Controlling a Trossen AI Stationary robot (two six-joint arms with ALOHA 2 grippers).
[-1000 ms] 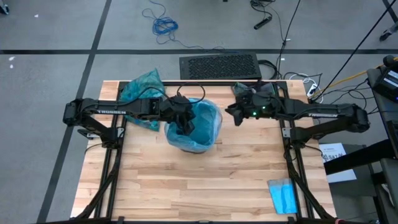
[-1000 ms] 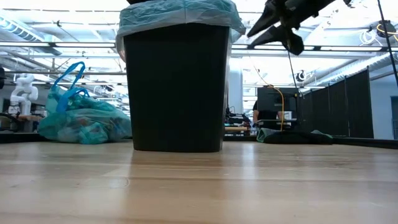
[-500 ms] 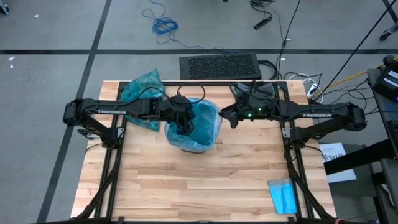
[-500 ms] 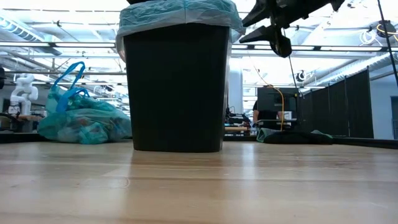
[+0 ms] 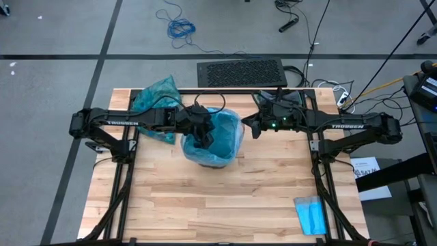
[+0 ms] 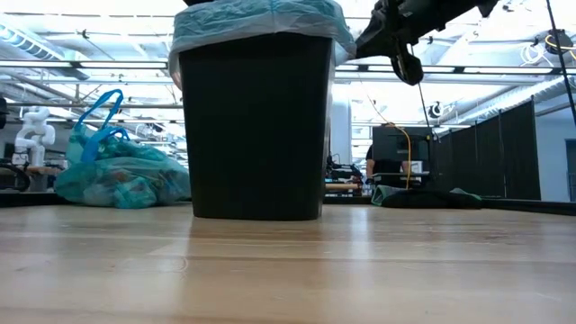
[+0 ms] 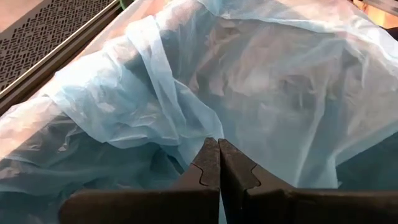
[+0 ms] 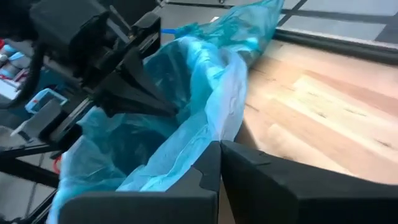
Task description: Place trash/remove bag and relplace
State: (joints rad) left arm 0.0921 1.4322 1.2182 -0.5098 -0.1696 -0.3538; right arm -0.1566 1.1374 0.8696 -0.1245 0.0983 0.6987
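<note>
Fingers of both grippers, left & right, are pressed together at new sky-blue bag rim. Old tied bag already out; liner needs seating.

We see a light wood plank table. On it: black bin lined with light blue bag, tied teal full bag at back left, folded blue cloth front right, dark gloves at back right.

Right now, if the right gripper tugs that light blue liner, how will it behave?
Probably floppy: the light blue liner drapes in soft folds over the black bin's rim. Likely light and slippery, being thin, translucent film. It may slip off, since the shut right gripper only meets its edge.
</note>
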